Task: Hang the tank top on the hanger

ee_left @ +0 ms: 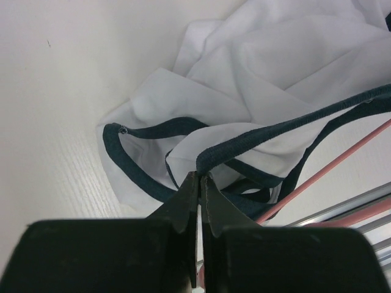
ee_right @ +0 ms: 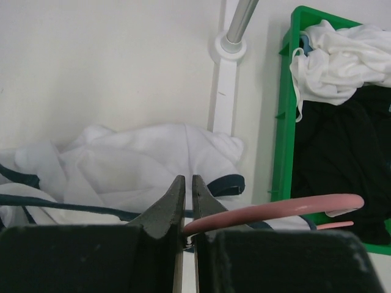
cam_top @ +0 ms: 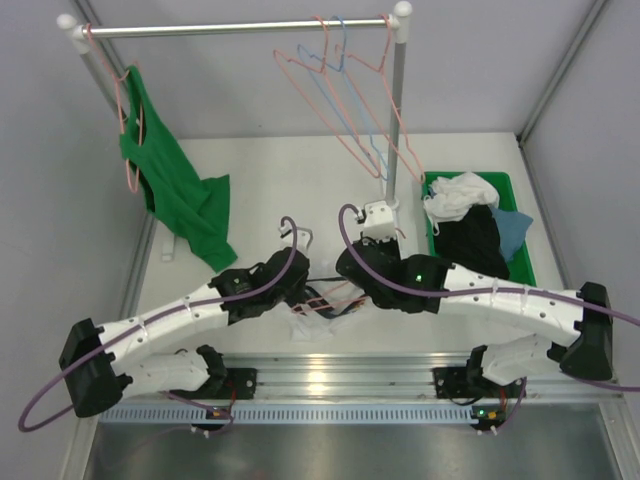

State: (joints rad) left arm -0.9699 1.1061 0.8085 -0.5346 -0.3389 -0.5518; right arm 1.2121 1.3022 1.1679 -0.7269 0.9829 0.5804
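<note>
The white tank top (ee_left: 256, 67) with navy trim (cam_top: 312, 325) lies crumpled on the table between my two arms. My left gripper (ee_left: 200, 175) is shut on a navy strap of it, pinched at the fingertips. A salmon-pink hanger (ee_right: 281, 210) lies low over the cloth, and my right gripper (ee_right: 188, 179) is shut on its wire near the finger bases. The same pink wire (ee_left: 342, 157) runs under the straps in the left wrist view. From above, both grippers are mostly hidden by the arms over the shirt (cam_top: 335, 297).
A green tank top (cam_top: 180, 190) hangs on a pink hanger at the left of the rail (cam_top: 240, 28). Spare pink and blue hangers (cam_top: 345, 90) hang at its right end. A green bin (cam_top: 470, 176) of clothes sits right of the rack post base (ee_right: 226, 49).
</note>
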